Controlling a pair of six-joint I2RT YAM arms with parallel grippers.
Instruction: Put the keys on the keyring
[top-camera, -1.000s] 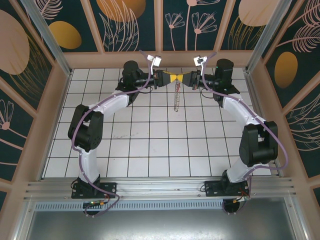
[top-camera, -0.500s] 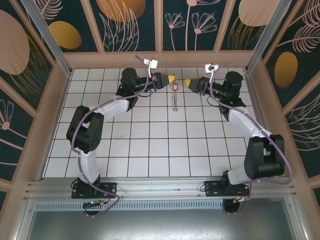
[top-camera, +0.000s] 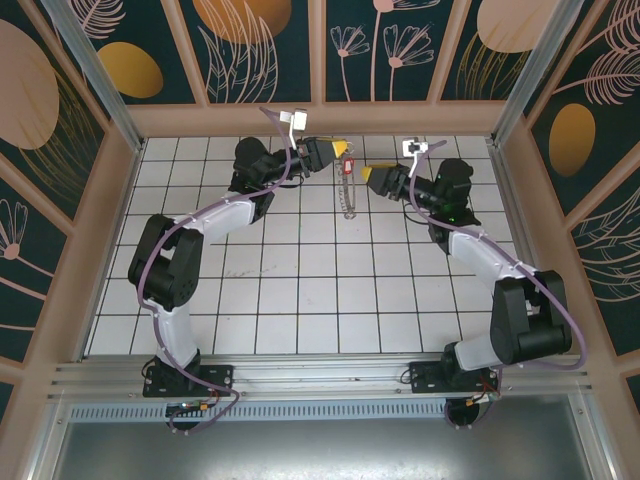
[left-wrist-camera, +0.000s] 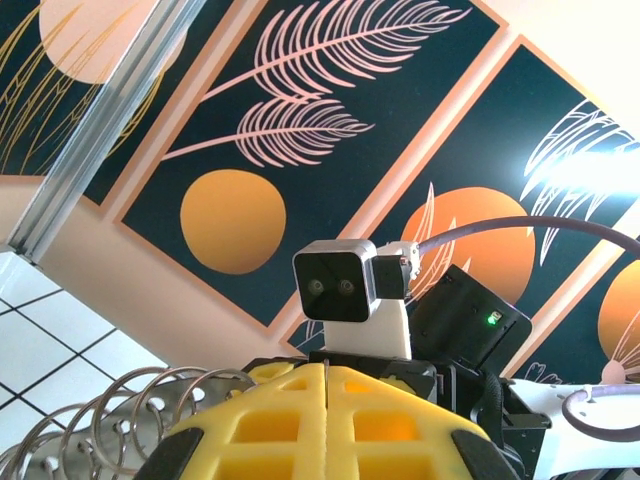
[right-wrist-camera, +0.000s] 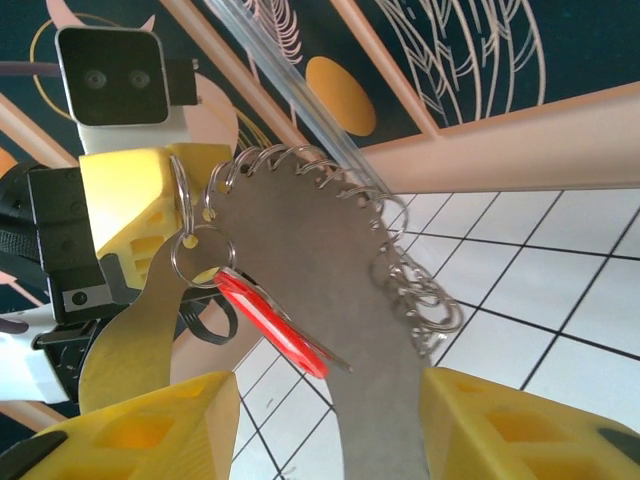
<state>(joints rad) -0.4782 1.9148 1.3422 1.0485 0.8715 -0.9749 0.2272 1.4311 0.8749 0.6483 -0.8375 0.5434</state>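
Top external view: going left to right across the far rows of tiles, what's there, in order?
Yellow-tipped left gripper → thin silvery metal keyring hanging from it → yellow-tipped right gripper. The small red-headed key overlaps the keyring, so it is left out of the order.

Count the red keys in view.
1. The red key hangs from the keyring, beside the left fingers gripping it. More could be hidden behind the keyring.
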